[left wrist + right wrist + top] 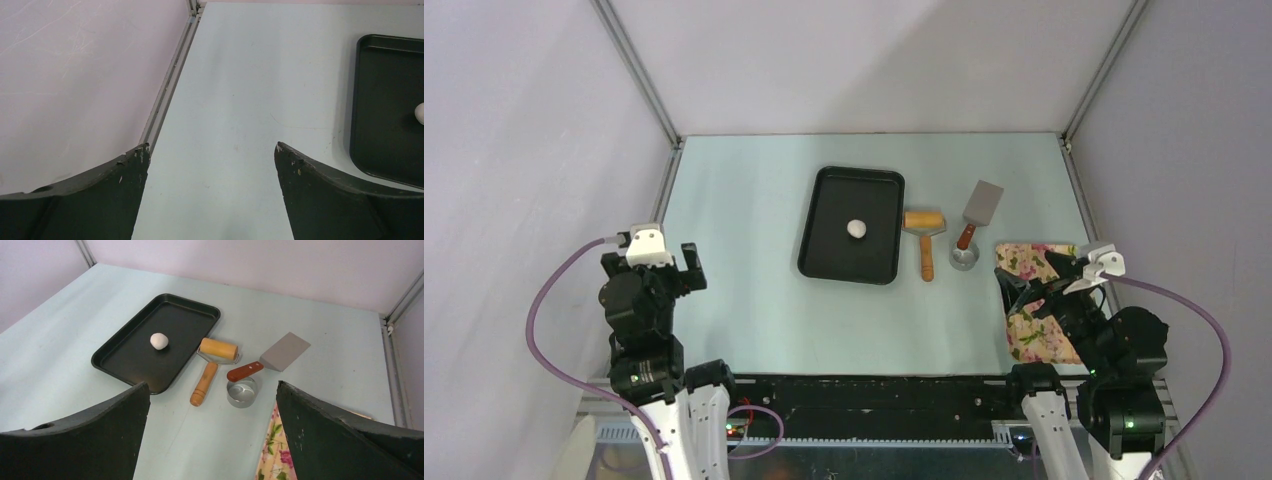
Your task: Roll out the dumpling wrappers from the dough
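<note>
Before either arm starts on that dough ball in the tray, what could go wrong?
The dough is a round ball on the smooth floor of the tray, so it might skid or roll away under the roller. The tray's raised rim could catch the roller. The handle of the spatula appears to rest on the steel cup right beside the roller's handle, so a grasp there might knock both.

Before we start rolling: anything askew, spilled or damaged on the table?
Nothing spilled or damaged. One oddity: the spatula seems to rest its handle end on the rim of the steel ring, not lying flat. The dough sits alone in the black tray, with the roller beside the tray.
</note>
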You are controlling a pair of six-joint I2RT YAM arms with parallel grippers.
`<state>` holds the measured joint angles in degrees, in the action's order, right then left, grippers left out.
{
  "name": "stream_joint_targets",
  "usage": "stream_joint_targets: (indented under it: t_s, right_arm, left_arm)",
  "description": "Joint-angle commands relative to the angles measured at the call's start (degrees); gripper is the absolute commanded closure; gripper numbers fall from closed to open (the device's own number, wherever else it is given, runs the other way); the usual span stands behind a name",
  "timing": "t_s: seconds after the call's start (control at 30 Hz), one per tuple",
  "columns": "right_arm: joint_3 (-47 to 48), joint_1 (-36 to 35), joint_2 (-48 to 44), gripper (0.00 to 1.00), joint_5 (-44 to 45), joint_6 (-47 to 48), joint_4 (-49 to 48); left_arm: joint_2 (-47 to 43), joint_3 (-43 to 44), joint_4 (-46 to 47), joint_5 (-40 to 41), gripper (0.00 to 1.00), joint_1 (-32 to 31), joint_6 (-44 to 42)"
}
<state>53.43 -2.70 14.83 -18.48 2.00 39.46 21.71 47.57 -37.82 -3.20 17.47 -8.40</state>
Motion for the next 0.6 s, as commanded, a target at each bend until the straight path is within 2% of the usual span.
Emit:
stream_joint_targets:
  t_s: [0.0, 0.4, 0.47, 0.57]
  right_arm:
    - [-1.16, -0.71, -0.18, 0.01, -1.43, -0.24, -2.89]
    - [-2.64, -1.81, 1.15, 0.01, -7.3, 4.24, -3.16]
    - [-2.5, -2.29, 3.39, 0.01, -7.71, 3.54, -4.03]
    - [1.05, -2.53, 12.13, 0.03, -10.04, 3.07, -3.26]
  left_arm:
    - [-0.14, 0.01, 1.95, -0.55, 0.02, 0.95, 0.81]
    - [0.32, 0.28, 1.9, -1.9, 0.02, 1.59, 0.01]
    - [2.25, 1.16, 1.88, -2.56, 0.02, 1.6, -0.48]
    - [8.59, 4.81, 0.58, -2.32, 0.02, 0.34, -2.13]
